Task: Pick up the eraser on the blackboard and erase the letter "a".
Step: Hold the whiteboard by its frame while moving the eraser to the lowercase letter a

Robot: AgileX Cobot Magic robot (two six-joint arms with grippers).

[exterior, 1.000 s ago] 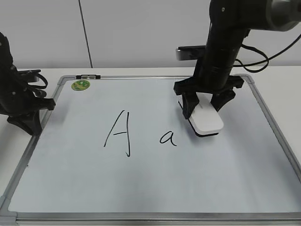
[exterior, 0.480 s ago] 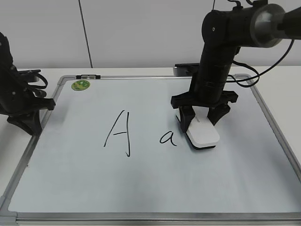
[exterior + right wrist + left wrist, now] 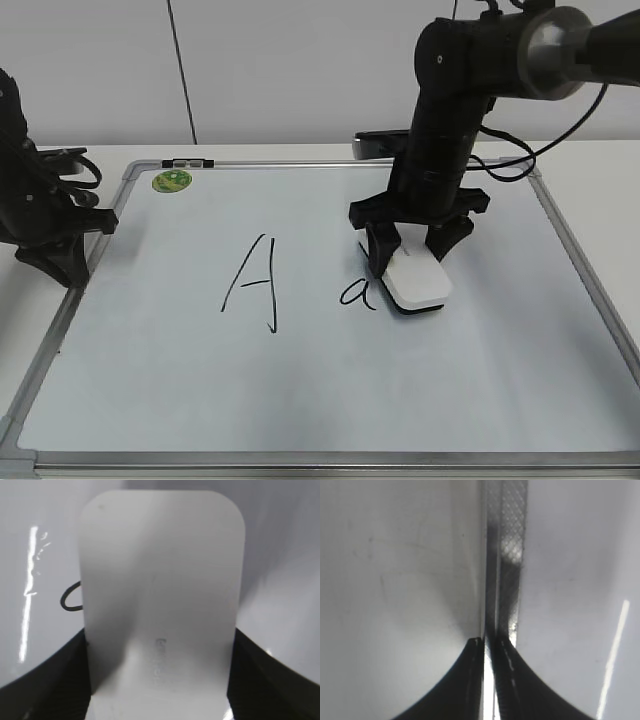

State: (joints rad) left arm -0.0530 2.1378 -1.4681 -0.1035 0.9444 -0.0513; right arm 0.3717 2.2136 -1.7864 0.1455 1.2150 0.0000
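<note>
The blackboard (image 3: 330, 400) is a large white board with a silver frame lying flat on the table. My right gripper (image 3: 408, 258) is shut on the white eraser (image 3: 420, 283), holding it just above the board. The eraser's left edge hovers just right of the small black letter "a" (image 3: 356, 294). In the right wrist view the eraser (image 3: 160, 595) fills the middle between the jaws (image 3: 160, 680), and a bit of the "a" (image 3: 70, 600) shows at its left. My left gripper (image 3: 62, 262) is shut and empty at the board's left frame (image 3: 507, 555).
A taller black capital "A" (image 3: 252, 285) is written left of the "a". A round green sticker (image 3: 171, 181) and a small clip (image 3: 187, 161) sit at the board's far left corner. A dark flat device (image 3: 380, 143) is mounted on my right gripper.
My right gripper has carried the eraser left and down through the air, from well right of the "a" to just beside it. The left arm has not moved.
</note>
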